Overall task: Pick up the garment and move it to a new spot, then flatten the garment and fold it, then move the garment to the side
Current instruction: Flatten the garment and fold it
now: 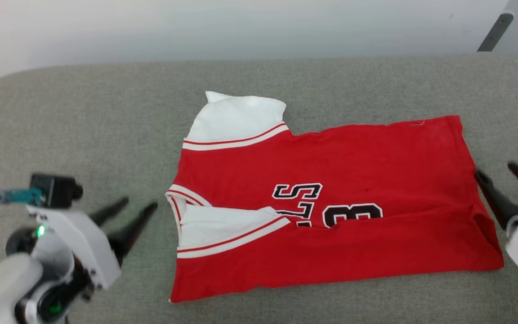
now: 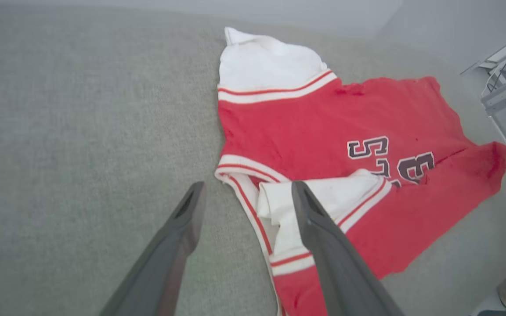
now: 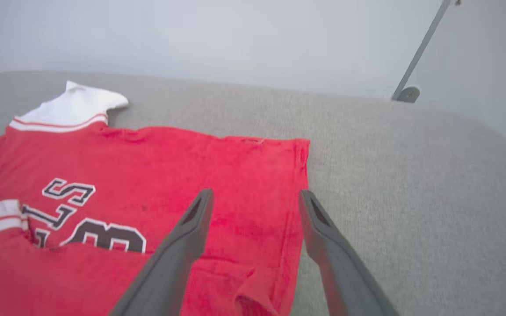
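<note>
grey fabric counter w/ the garment flat mid-counter, collar to robot's left, hem to its right. near edge folded up over the print, near sleeve tucked in. left pincer fingers apart, just off the collar. right pincer apart too, at the hem edge.

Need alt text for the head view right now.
A red jersey with white sleeves lies sideways on a grey cushion, its near edge folded over the print. An open left hand sits beside its collar end, an open right hand beside its hem.
</note>
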You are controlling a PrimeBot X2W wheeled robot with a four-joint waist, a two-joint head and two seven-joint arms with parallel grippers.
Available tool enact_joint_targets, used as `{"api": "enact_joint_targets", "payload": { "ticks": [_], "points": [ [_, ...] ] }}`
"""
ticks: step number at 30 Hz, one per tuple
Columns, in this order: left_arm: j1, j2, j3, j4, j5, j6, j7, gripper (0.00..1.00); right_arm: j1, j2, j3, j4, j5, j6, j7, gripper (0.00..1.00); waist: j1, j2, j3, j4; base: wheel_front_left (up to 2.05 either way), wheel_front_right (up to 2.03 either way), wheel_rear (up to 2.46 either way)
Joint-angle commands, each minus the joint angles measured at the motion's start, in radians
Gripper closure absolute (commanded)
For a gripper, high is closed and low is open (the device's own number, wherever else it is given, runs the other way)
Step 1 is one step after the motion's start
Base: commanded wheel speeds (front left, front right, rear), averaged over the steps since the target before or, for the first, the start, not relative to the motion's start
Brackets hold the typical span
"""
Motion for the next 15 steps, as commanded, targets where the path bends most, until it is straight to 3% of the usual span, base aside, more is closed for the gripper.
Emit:
{"api": "enact_joint_targets", "payload": {
  "ticks": [1,7,15],
  "points": [
    [-0.049,-0.029,0.022,0.035,0.034,0.003,-0.039,0.0,-0.04,0.045,-0.005,0.011,-0.031,-0.001,-0.085,0.0,0.0,-0.0001,0.019,-0.012,0.0,0.0,0.0],
    [-0.224,-0.116,0.062,0.229,0.114,-0.006,-0.093,0.0,-0.14,0.159,-0.001,0.037,-0.095,-0.001,-0.29,0.0,0.0,-0.0001,0.077,-0.075,0.0,0.0,0.0],
    [-0.45,-0.21,0.067,0.481,0.127,-0.091,-0.011,0.0,-0.184,0.233,0.033,0.061,-0.124,-0.001,-0.402,0.0,0.0,-0.0001,0.134,-0.175,0.0,0.0,0.0]
  ]
}}
